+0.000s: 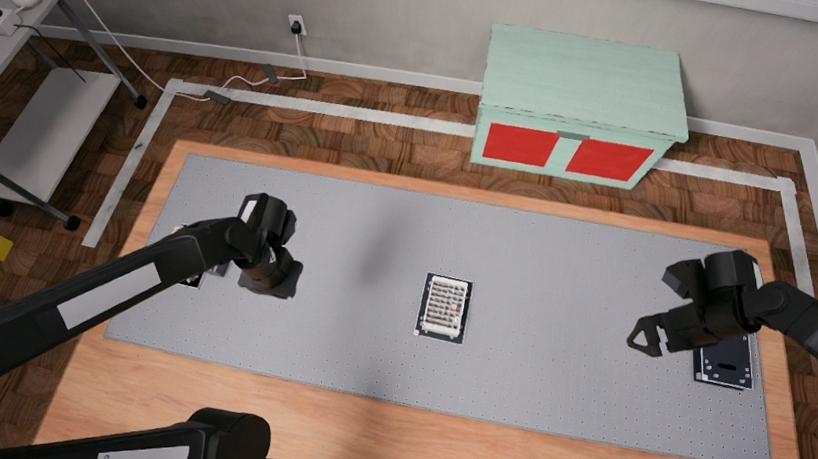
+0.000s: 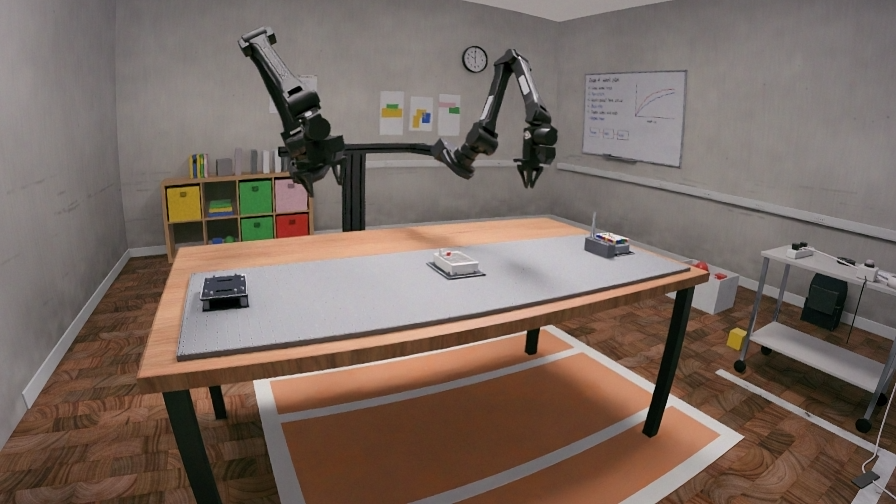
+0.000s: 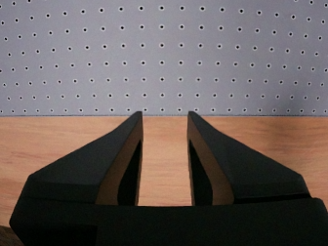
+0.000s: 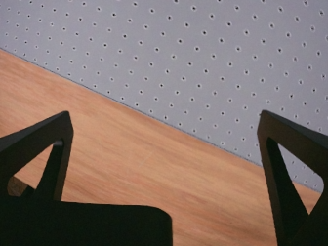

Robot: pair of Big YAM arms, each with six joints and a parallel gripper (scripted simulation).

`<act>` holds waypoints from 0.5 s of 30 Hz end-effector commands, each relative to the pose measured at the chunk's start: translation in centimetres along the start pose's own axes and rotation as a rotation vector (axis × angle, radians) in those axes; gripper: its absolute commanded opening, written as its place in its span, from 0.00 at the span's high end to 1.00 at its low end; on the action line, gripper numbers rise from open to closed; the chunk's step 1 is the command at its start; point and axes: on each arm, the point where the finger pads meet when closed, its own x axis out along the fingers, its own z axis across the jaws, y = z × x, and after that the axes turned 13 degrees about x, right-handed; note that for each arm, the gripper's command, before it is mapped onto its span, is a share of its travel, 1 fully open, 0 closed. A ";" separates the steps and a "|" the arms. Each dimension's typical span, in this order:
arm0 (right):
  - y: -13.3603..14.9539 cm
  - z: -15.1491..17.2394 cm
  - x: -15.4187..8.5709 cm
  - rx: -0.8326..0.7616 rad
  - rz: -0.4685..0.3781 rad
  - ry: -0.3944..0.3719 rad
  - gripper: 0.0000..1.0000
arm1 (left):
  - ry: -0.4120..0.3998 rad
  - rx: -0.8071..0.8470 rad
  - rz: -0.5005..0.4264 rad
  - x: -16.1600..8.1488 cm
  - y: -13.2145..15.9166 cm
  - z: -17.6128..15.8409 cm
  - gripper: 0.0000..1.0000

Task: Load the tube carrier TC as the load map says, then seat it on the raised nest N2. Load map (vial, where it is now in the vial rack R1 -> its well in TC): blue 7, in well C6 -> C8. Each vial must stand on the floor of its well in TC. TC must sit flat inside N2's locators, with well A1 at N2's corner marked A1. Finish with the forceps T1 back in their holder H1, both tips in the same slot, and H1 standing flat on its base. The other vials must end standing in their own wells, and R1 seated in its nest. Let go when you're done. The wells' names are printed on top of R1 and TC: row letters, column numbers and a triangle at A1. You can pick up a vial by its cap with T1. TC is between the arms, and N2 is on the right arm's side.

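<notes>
Carrier TC point(image 1: 440, 329) point(image 2: 461, 268), white, sits on a dark plate at mid-table. A red cap point(image 1: 453, 307) point(image 2: 448, 254) shows in it; its well and any blue cap are too small to tell. Raised nest N2 point(image 1: 725, 377) point(image 2: 224, 288) is dark and bears no carrier. Rack R1 point(image 2: 617, 246) holds vials with coloured caps, beside grey holder H1 point(image 2: 599, 247). Forceps T1 point(image 2: 593, 223) stand upright in H1; their tips are hidden. My left gripper point(image 2: 530, 183) point(image 3: 165, 122) is partly open, empty, high above the table. My right gripper point(image 2: 325, 181) point(image 4: 165, 121) is wide open, empty, high up near N2's side.
A grey perforated mat point(image 1: 526, 271) point(image 2: 350, 300) covers much of the wooden table point(image 1: 321, 420) point(image 2: 206, 257). In the top view the left arm covers most of R1 and H1, and the right arm covers part of N2. A green chest point(image 1: 579, 80) stands beyond the table.
</notes>
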 end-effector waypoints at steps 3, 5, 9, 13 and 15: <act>0.5 -0.4 -0.4 0.098 -0.041 0.040 0.00 | -0.005 -0.014 -0.021 -0.6 -0.9 0.4 0.76; 1.1 -1.1 -0.3 0.146 -0.046 0.075 0.00 | -0.005 -0.014 -0.021 -0.6 -0.9 0.4 0.76; 2.6 -2.6 -0.1 0.202 -0.050 0.117 0.00 | -0.005 -0.014 -0.021 -0.6 -0.9 0.4 0.76; 4.0 -3.5 0.0 0.266 -0.063 0.165 0.00 | -0.005 -0.014 -0.021 -0.6 -0.9 0.4 0.76; 4.6 -3.9 0.1 0.308 -0.073 0.196 0.00 | -0.005 -0.014 -0.021 -0.6 -0.9 0.4 0.76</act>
